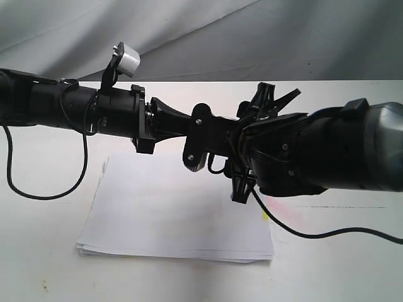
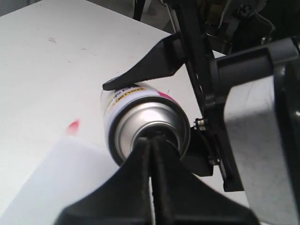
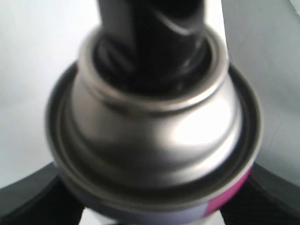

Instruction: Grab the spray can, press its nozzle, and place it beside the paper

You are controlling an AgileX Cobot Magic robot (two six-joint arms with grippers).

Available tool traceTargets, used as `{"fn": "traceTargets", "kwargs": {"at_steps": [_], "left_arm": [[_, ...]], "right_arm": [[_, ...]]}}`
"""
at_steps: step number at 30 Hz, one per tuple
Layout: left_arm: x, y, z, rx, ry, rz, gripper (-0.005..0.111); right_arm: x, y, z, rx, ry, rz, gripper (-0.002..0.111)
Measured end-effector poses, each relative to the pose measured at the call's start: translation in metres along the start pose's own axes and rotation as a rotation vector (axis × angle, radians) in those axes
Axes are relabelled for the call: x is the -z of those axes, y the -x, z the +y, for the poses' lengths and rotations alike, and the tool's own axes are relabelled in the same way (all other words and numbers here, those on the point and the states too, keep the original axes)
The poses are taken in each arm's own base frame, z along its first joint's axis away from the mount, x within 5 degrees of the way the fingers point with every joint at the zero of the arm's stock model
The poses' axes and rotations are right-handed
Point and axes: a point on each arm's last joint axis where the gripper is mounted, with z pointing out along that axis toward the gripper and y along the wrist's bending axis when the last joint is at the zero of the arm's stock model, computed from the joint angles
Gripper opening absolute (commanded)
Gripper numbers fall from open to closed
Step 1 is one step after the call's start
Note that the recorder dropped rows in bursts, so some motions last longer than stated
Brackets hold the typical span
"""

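Observation:
The spray can (image 2: pixel 140 110) is held off the table, its silver dome (image 3: pixel 154 140) towards both wrist cameras. My right gripper (image 3: pixel 154 208) is shut on the can's body, one black finger (image 2: pixel 145 68) on each side of it. My left gripper (image 2: pixel 153 140) is shut, and its joined fingertips rest on the middle of the dome, covering the nozzle. In the exterior view the two arms meet above the paper (image 1: pixel 170 220) and the can is hidden between them. The paper lies flat on the white table (image 1: pixel 44 251) with a yellow tab (image 1: pixel 263 216) at its right edge.
A pink stain (image 2: pixel 72 126) marks the table next to the paper's edge. Black cables (image 1: pixel 38 192) hang from both arms down to the table. A grey cloth backdrop (image 1: pixel 189 31) stands behind the table's far edge.

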Motion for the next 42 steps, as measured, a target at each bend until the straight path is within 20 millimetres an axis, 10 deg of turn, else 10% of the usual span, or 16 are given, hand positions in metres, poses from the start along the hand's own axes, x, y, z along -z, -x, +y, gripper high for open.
{"fn": "traceTargets", "kwargs": {"at_steps": [42], "left_arm": [[-0.0015,0.0033,0.0081,-0.036,0.063,0.036,0.000]], "right_arm": [[-0.0005,-0.0003,0.0000,-0.007,0.005,-0.002,0.000]]}}
